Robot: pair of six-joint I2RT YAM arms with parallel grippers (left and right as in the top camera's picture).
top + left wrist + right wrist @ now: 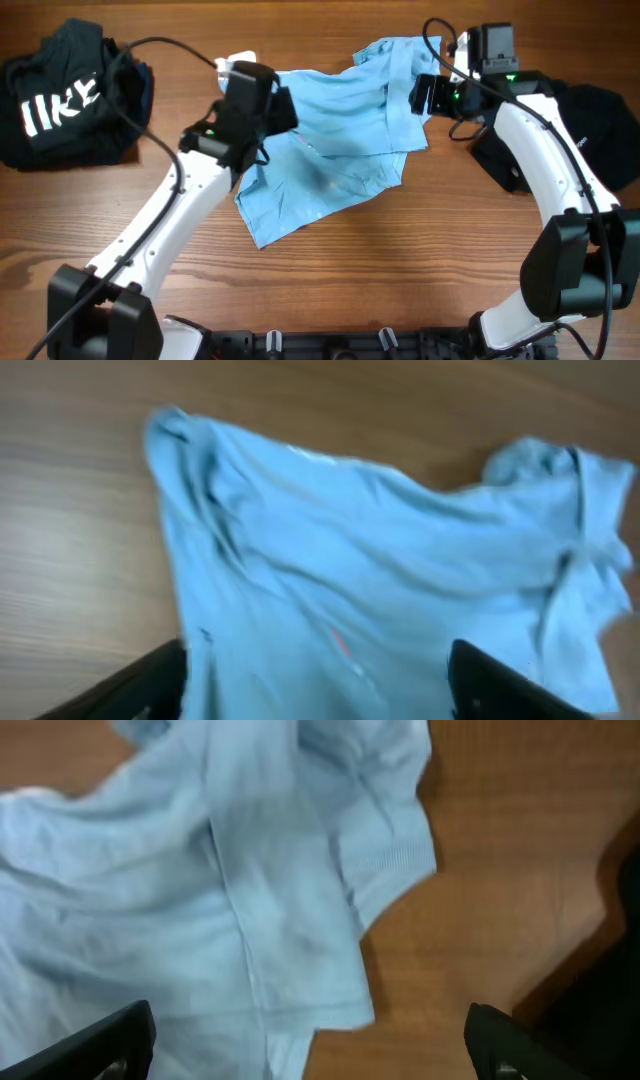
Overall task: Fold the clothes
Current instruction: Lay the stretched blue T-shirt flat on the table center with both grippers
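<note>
The blue shirt [340,150] lies rumpled on the desk [400,260], mid-width and nearer the far edge, one sleeve bunched at its far right. The left gripper [320,695] hangs over its left side and the right gripper [315,1045] over the sleeve side. Both have fingers spread wide with nothing between them, probably placed to take opposite sides and pull the cloth flat. The shirt shows only a faint reddish mark, unreadable. A dark shirt [65,95] at the far left corner shows white letters like "IIKY".
</note>
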